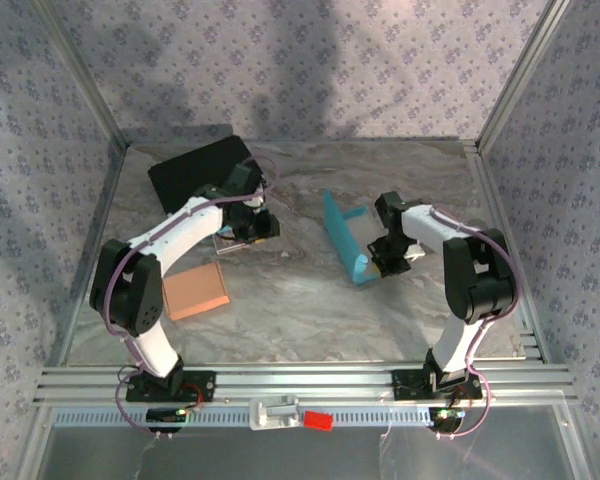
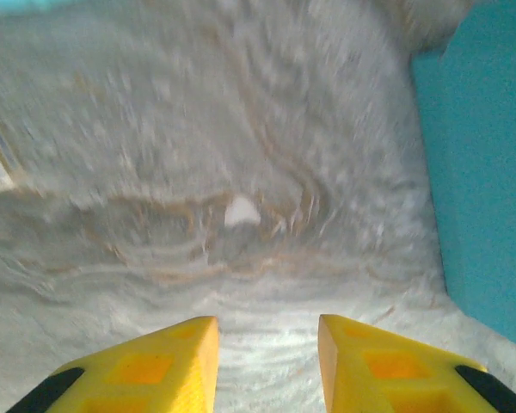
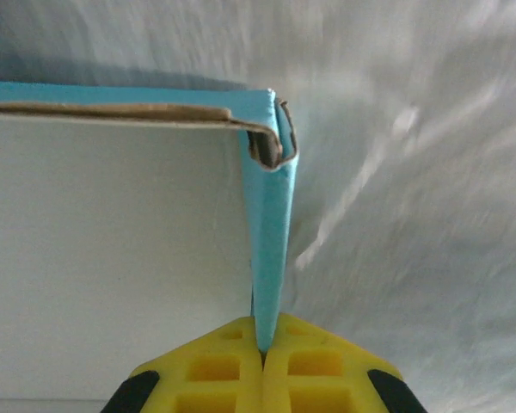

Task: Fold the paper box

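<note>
Bare table (image 1: 300, 305) between brown card (image 1: 198, 291) and blue box (image 1: 342, 238)

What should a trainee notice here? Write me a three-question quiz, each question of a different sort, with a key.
1. True or false: the right gripper is shut on a wall of the turquoise paper box.
2. Multiple choice: where does the flat orange-brown cardboard piece lie? A, on the left arm's side of the table; B, on the right arm's side; C, inside the box.
3. Fill in the blank: the left gripper hangs over bare marbled tabletop with its jaws ____ and nothing between them.

Key: 1 true; 2 A; 3 open.
</note>
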Available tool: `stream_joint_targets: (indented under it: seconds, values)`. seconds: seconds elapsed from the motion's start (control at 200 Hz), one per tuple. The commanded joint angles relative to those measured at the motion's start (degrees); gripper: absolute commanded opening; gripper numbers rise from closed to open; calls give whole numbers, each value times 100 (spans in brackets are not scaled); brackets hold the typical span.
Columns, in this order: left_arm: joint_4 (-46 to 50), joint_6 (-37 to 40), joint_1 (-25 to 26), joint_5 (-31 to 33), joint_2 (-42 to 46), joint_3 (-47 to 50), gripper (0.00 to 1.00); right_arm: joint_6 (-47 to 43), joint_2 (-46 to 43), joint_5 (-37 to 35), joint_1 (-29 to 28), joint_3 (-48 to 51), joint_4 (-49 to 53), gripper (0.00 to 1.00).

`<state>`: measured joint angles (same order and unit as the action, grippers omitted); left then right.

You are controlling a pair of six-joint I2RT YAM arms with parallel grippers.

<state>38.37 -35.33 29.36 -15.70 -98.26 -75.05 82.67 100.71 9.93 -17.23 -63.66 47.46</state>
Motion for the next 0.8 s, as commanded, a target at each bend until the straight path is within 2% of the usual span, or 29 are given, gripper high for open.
stream_joint_targets:
  seconds: [0.0,0.02,0.115,0.175,0.345,0.49,0.575,0.62,0.71,0.795]
  values:
    - [-490,-364,271,-563,-98,87,35,1675,7,903,-419,318,-519,0]
    - [-563,-404,307,-600,-160,82,35,1787,16,977,-483,355,-645,0]
    - [-753,-526,488,-687,-466,-46,35,1934,84,1056,-684,292,-817,18]
    - [-809,-577,539,-749,-660,-176,35,1802,103,1023,-719,186,-664,25]
    - [-899,-620,551,-807,-937,-507,35,931,-302,778,-527,-154,-299,36]
    - [-803,-598,551,-810,-1071,-774,35,-425,-786,248,-393,-882,346,40]
    - [-752,-587,552,-761,-1120,-884,35,-1606,-957,10,-331,-1264,355,42]
    - [-712,-571,550,-737,-1141,-936,35,-2526,-997,-43,-333,-1527,297,42]
    - [-625,-546,553,-708,-1186,-1058,35,-4050,-1104,298,-443,-1982,0,46]
    - [-552,-527,541,-671,-1220,-1141,35,-5054,-1117,666,-623,-2379,-89,53]
